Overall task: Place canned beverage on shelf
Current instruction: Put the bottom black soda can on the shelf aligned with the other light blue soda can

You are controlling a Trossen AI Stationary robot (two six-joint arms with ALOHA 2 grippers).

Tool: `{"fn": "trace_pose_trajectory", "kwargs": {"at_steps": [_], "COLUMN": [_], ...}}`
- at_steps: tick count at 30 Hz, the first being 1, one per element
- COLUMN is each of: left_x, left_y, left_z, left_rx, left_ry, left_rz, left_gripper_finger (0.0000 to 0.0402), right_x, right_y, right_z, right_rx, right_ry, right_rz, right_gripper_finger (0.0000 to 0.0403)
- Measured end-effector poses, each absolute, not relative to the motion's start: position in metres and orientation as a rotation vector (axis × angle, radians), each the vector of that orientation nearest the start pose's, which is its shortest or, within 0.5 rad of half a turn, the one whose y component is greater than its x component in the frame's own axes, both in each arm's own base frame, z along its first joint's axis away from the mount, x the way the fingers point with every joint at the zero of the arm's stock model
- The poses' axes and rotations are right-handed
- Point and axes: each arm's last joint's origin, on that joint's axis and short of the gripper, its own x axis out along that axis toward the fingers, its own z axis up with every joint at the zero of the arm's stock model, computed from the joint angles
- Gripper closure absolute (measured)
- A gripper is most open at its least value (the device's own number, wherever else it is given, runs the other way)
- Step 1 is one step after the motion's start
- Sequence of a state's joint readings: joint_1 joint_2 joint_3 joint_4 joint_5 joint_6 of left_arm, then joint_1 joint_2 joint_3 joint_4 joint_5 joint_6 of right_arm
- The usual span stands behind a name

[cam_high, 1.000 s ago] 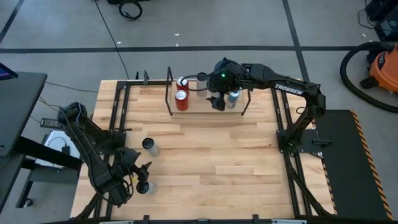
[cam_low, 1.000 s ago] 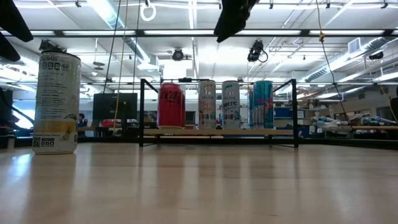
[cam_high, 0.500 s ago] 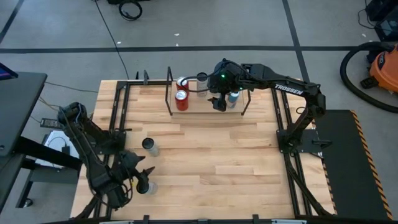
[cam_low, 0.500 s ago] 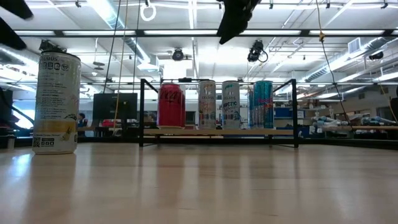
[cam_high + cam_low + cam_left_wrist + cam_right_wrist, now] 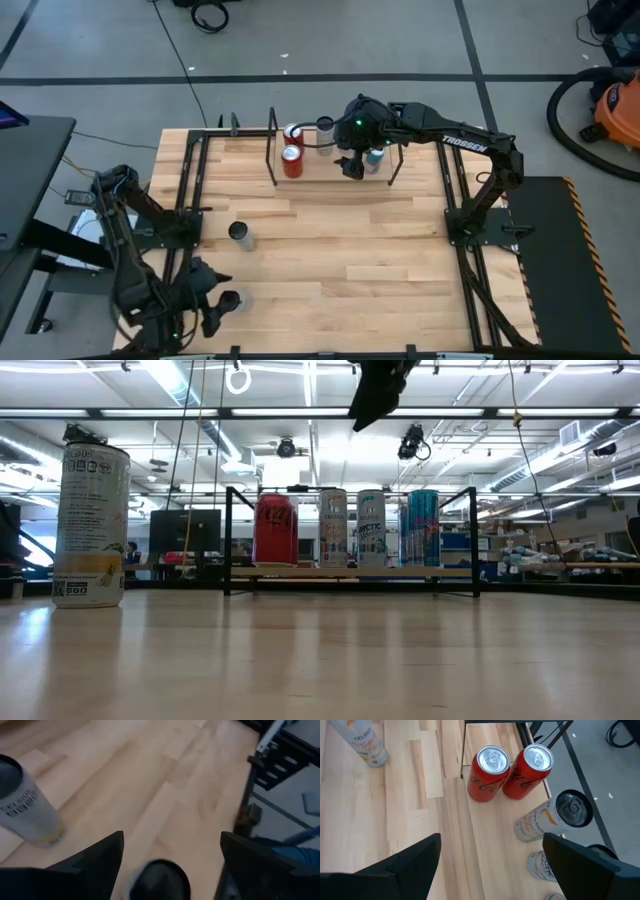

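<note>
The high view shows both arms at once: the right tool hangs over the shelf at the far side of the table, and the left tool sits low at the near left corner. Just beside the left tool stands one can; a second can stands farther out from it, toward the shelf.

The low view hides all that and gives the shelf side-on instead: a red can, two pale cans and a blue can upright in a row between the black end frames, with the right tool hanging above them, clear of their tops. A Celsius can stands large at the left edge.

The right wrist view adds that two red cans stand one behind the other, touching, with a Celsius can next along. This tool's fingers are spread wide, grasping nothing.

The left wrist view shows that tool's fingers released too, a dark can top between them and a white can ahead.

The table is pale wood planks in a black frame. Around it lies grey floor with dark lines and an orange vacuum; the low view shows ceiling lights and benches behind
</note>
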State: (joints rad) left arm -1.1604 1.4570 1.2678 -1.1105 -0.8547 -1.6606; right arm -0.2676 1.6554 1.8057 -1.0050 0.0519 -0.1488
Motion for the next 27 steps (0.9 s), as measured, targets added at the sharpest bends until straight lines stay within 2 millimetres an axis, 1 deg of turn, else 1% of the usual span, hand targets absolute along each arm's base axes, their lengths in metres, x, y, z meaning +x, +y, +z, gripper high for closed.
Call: {"fn": "trace_pose_trajectory", "kwargs": {"at_steps": [6, 11, 17, 22, 27], "left_x": [0.114, 0.106, 0.098, 0.094, 0.093], "left_y": [-0.244, -0.255, -0.268, -0.27, -0.264], "left_z": [0.291, 0.277, 0.262, 0.261, 0.261], "left_rx": [-0.464, -0.475, -0.535, -0.55, -0.505], "left_ry": [0.656, 0.664, 0.657, 0.661, 0.654], "left_rz": [0.283, 0.316, 0.35, 0.346, 0.372], "left_gripper_finger": [0.0069, 0.007, 0.007, 0.007, 0.007], "right_x": [0.327, 0.327, 0.328, 0.328, 0.328], "right_y": [-0.091, -0.09, -0.088, -0.088, -0.087], "right_z": [0.39, 0.39, 0.39, 0.39, 0.39], "right_rx": [-0.022, -0.02, 0.007, 0.008, 0.008], "right_ry": [0.87, 0.868, 0.859, 0.859, 0.858], "right_rz": [-0.245, -0.232, -0.167, -0.165, -0.155], "right_gripper_finger": [0.0045, 0.0045, 0.0045, 0.0045, 0.0045]}}
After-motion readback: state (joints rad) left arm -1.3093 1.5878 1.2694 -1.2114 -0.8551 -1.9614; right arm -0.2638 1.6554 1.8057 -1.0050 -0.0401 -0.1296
